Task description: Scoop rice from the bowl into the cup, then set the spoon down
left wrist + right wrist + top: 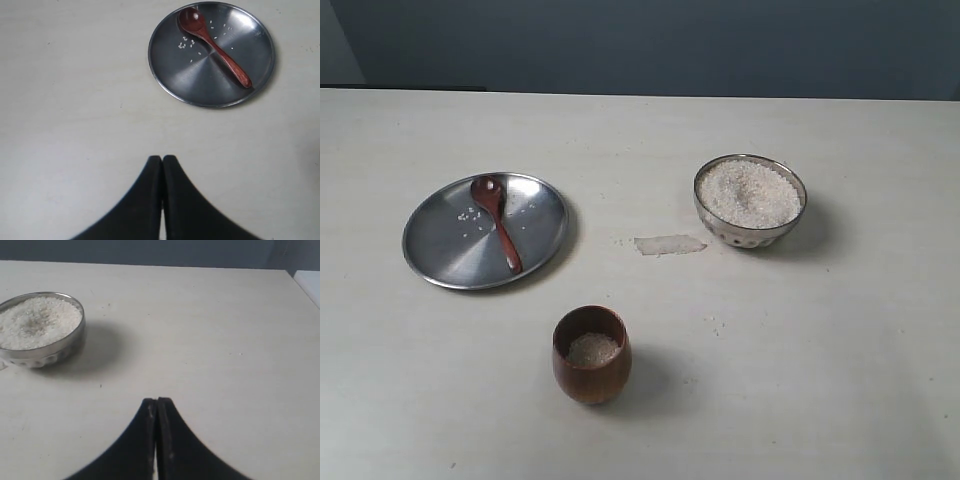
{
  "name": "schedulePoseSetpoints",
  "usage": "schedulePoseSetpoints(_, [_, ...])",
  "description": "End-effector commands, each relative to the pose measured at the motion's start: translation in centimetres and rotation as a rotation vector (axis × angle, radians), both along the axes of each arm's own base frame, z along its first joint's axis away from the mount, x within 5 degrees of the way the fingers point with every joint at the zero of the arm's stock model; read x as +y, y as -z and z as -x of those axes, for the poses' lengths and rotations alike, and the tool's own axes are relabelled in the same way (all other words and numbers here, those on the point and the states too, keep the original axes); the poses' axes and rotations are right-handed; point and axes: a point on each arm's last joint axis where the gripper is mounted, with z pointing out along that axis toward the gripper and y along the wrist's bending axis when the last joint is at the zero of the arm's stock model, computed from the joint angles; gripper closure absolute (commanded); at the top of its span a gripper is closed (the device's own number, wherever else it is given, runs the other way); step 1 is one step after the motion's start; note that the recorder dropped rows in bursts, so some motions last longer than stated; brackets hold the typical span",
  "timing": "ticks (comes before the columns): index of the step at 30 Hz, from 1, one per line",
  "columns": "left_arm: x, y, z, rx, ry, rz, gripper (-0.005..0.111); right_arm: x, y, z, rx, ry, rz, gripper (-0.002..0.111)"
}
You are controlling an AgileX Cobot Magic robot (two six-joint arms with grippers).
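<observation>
Lowest in the frame, at centre, the cup (592,372) is seen partly filled with rice (593,350). The spoon (496,218) is laid on the steel plate (440,245) at left, among loose grains. The bowl (750,234), heaped full, is placed at upper right. The left gripper (162,159) and right gripper (156,401) are clenched, nothing grasped.

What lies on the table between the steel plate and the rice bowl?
In the exterior view, a pale flat scrap, maybe tape, lies between steel plate and metal bowl, nearer the bowl.
</observation>
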Motion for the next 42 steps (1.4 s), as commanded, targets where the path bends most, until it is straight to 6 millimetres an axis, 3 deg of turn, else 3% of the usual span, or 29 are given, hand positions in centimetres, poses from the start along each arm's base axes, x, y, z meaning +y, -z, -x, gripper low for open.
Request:
schedulePoseSetpoints(1, [0.1, -0.2, 0.0, -0.01, -0.005, -0.005, 0.106, -0.1, 1.1, 0.4, -0.028, 0.047, -0.064, 0.108])
schedulePoseSetpoints(5, [0.2, -0.2, 0.0, -0.01, -0.007, -0.018, 0.106, -0.1, 2.2, 0.7, -0.034, 0.087, -0.141, 0.108])
schedulePoseSetpoints(11, [0.2, -0.2, 0.0, -0.01, -0.007, -0.02, 0.106, -0.2, 2.1, 1.0, -0.06, 0.117, -0.158, 0.108])
schedulePoseSetpoints(19, [0.2, -0.2, 0.0, -0.01, -0.007, -0.02, 0.106, -0.3, 2.1, 1.2, -0.063, 0.119, -0.135, 0.108])
schedulePoseSetpoints(26, [0.2, -0.2, 0.0, -0.01, -0.007, -0.02, 0.106, -0.6, 1.7, 1.0, -0.106, 0.094, -0.011, 0.108])
schedulePoseSetpoints(37, [0.2, -0.2, 0.0, -0.01, -0.007, -0.02, 0.106, -0.5, 3.6, 1.1, -0.071, 0.082, 0.007, 0.108])
schedulePoseSetpoints(42, [0.2, -0.2, 0.0, -0.01, -0.007, -0.02, 0.106, -0.5, 3.5, 1.0, -0.101, 0.077, 0.011, 0.108])
